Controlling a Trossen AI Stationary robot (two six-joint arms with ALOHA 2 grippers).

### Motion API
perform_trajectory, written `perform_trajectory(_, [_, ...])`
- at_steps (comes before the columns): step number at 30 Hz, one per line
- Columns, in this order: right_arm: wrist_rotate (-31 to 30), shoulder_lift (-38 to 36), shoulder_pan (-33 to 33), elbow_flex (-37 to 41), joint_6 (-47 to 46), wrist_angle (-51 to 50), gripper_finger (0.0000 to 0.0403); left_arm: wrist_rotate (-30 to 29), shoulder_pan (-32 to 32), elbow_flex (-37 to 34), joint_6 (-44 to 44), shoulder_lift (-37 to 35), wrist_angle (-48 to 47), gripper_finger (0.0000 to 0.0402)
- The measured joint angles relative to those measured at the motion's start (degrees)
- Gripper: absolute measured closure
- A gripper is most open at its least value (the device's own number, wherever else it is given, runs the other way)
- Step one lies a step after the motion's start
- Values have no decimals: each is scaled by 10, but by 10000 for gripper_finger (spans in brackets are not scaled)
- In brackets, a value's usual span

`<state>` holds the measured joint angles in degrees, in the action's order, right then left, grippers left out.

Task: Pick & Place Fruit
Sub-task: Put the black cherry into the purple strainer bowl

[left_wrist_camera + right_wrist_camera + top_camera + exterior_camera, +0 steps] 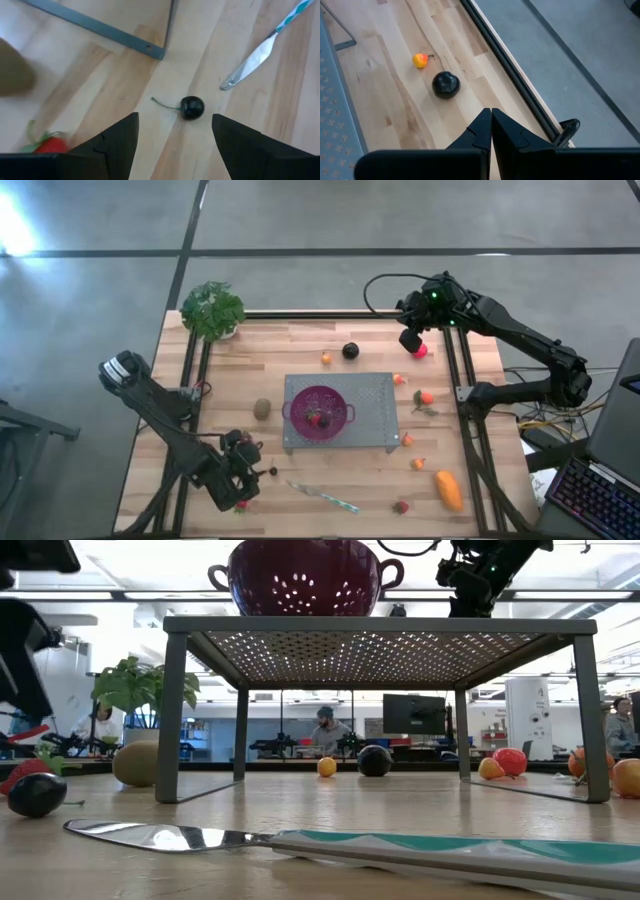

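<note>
Hovering low over the near left corner of the wooden table (300, 340), my left gripper (243, 476) holds its fingers (117, 142) apart and empty above a small dark cherry (192, 107) with a thin green stem. A red strawberry (50, 145) lies just beside it, and the silver knife (320, 497) with its teal handle rests close by along the front edge. An olive-green kiwi (262, 408) sits a little farther in, next to the grey perforated stand (370, 395), on which a purple colander (318, 412) holds a red fruit. To the right of the stand, an oblong orange fruit (448, 490) and several small red and orange pieces are scattered near the rail. At the back, a dark plum (445, 84) and a tiny orange piece (420, 60) lie close together. My right gripper (412, 340), fingers pressed together, hangs at the far right edge beside a pink-red ball (421, 351). A leafy plant (212, 310) marks the far left corner.
</note>
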<state>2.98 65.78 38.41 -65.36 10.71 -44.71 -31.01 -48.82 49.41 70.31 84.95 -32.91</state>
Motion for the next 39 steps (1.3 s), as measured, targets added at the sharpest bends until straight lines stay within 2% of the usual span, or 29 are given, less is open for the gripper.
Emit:
perform_trajectory(6, [0, 0, 0, 0, 2, 0, 394, -1, 1, -28, -55, 0, 54, 145])
perform_trajectory(13, [0, 0, 0, 0, 2, 0, 394, -7, 6, -53, -56, 0, 101, 145])
perform_trajectory(23, [0, 0, 0, 0, 3, 0, 394, 0, 10, -49, -108, 35, 157, 160])
perform_trajectory(34, [0, 0, 0, 0, 2, 3, 394, 4, 16, -1, -148, 111, 153, 161])
perform_trajectory(39, [0, 0, 0, 0, 2, 5, 394, 4, 18, 14, -149, 139, 123, 161])
